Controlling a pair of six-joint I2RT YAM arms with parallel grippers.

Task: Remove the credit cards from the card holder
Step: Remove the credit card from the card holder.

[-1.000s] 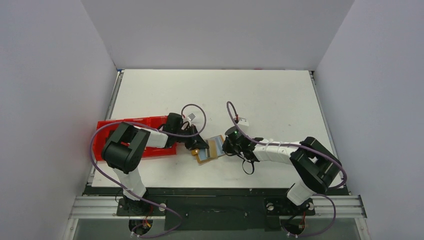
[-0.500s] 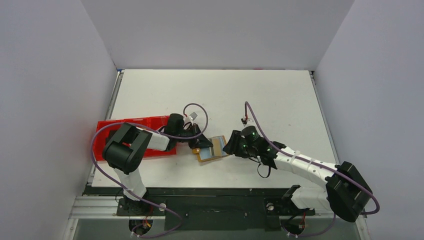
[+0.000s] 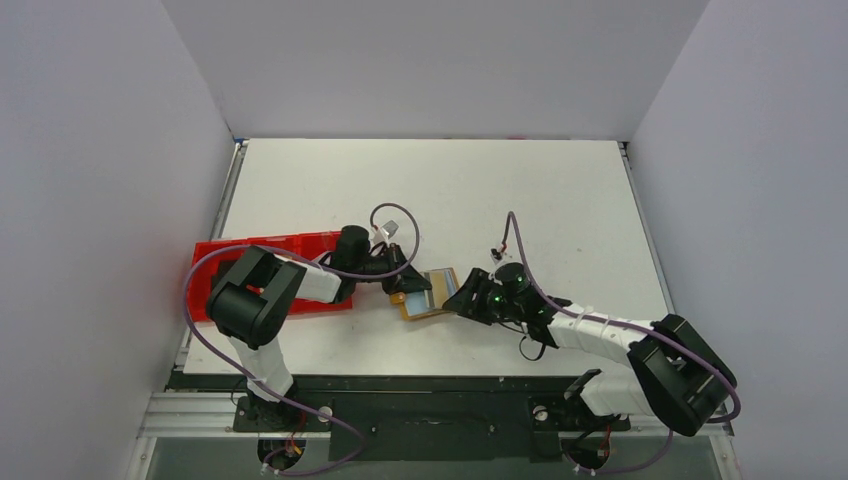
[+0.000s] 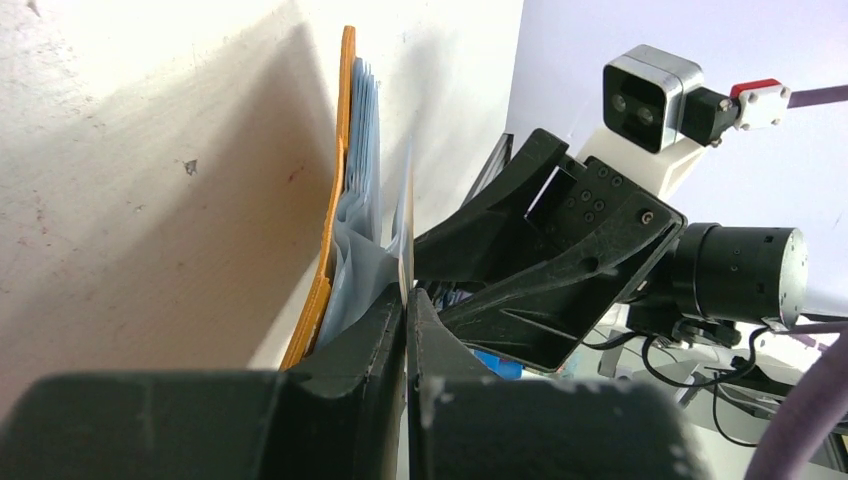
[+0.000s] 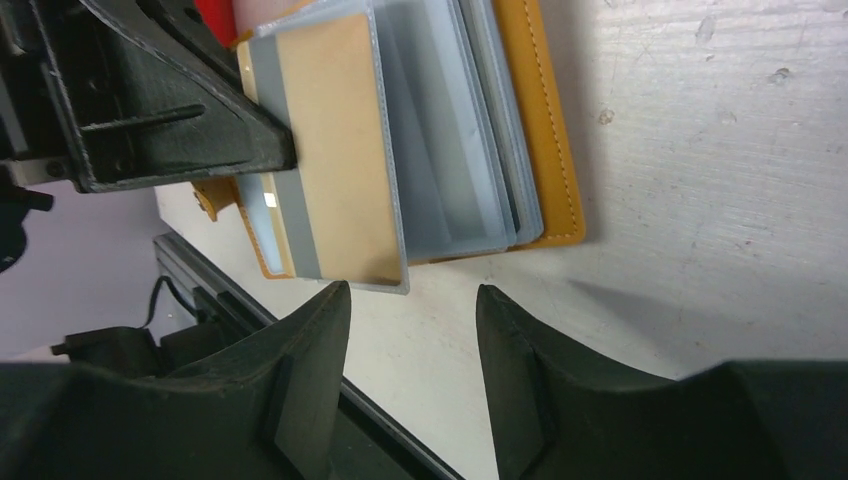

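The tan card holder (image 3: pixel 432 294) lies open on the table between the two arms, its leather cover (image 5: pixel 545 120) underneath and clear sleeves fanned above it. A tan card with a grey stripe (image 5: pixel 335 150) sits in the top sleeve. My left gripper (image 3: pixel 398 287) is shut on the left edge of that sleeve, which shows as a thin sheet pinched at the fingertips (image 4: pixel 405 295). My right gripper (image 5: pixel 412 292) stands open just off the sleeve's near corner, with nothing between its fingers. From above it (image 3: pixel 462 296) is right of the holder.
A red compartmented tray (image 3: pixel 240 262) lies at the left under the left arm. The table's front edge and black rail (image 5: pixel 200 285) run close behind the right fingers. The right wrist's camera (image 4: pixel 650 95) faces the left gripper closely.
The right gripper has opened and risen, shifting slightly toward the near side, its arm swinging outward. The left gripper stays shut on the sleeve; the holder has shifted slightly right.
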